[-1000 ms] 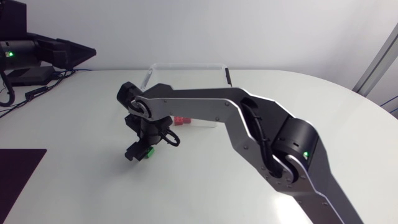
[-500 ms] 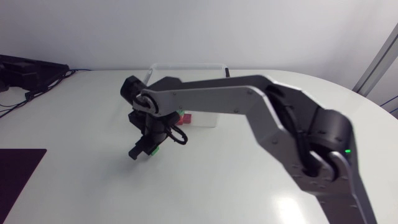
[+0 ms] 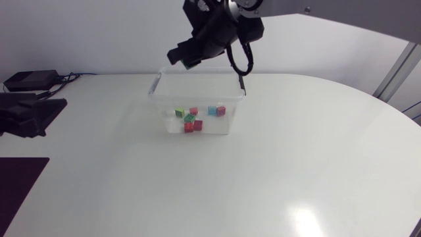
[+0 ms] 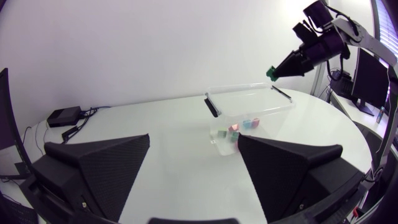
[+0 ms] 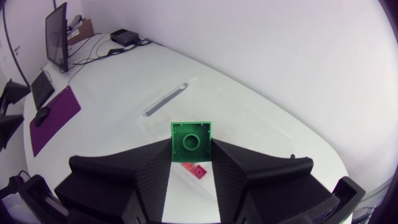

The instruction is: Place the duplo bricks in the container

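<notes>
**One brick to go, by the look of it**

Seven or so duplo bricks (image 3: pixel 197 124) are sitting in the bottom of the clear container (image 3: pixel 156 84), just above the centre of the head frame. They're mostly reds, plus a blue and a couple of greens. I could be off by one, since they overlap a bit.

The right gripper (image 3: pixel 187 58) is in the upper middle of that frame, high above the container's back rim, and it's clamped on a green duplo brick (image 5: pixel 191 140). Its own wrist cam shows this best: both fingers press on the brick from either side. Past the brick you can see the container and a red brick (image 5: pixel 194 170) pretty much straight below.

The left gripper (image 4: pixel 193 142) has its fingers spread wide with nothing between them. It's moving high over the table (image 3: pixel 296 164), well away from the container.

My read is that it's nearly done. The only brick I can find outside the container is the one being carried. What's left is letting it go over the opening, maybe after coming down a little so it doesn't bounce off the rim. I can't rule out strays outside the frames.
</notes>
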{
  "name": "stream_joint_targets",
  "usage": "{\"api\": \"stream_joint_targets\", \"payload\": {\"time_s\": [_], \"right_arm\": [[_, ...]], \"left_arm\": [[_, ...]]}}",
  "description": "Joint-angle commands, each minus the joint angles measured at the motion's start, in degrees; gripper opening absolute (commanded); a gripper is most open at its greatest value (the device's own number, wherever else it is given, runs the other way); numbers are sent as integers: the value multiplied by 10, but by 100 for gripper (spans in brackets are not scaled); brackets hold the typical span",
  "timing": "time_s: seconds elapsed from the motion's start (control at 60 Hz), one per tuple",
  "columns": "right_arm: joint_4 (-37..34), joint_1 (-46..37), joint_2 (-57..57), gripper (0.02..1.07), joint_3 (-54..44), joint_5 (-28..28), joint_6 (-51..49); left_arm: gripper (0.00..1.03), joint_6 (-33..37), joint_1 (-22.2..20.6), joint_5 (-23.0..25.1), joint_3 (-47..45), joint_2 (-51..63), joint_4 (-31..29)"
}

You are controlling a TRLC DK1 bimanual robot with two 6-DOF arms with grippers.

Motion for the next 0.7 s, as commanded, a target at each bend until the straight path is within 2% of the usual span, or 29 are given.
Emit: {"api": "stream_joint_targets", "payload": {"time_s": [0.0,0.033,0.083,0.133,0.2,0.267,0.55,0.683], "right_arm": [[23,-26,39,14,-9,9,16],[38,-32,50,17,-13,18,15],[52,-42,75,32,-10,28,14],[66,-48,91,53,-9,44,13],[69,-56,101,86,-9,55,13],[81,-59,85,101,-27,73,14],[167,-78,-148,102,-253,132,7],[181,-101,-273,102,-363,154,6]], "left_arm": [[99,-21,-3,7,-32,-28,-2],[99,-26,-6,4,-39,-38,-2],[99,-34,-14,-10,-50,-56,-1],[99,-40,-23,-23,-58,-72,-1],[99,-46,-35,-42,-71,-92,-1],[99,-54,-42,-54,-82,-117,-3],[99,-64,-47,-95,-124,-233,-27],[99,-64,-42,-111,-136,-266,-29]]}}
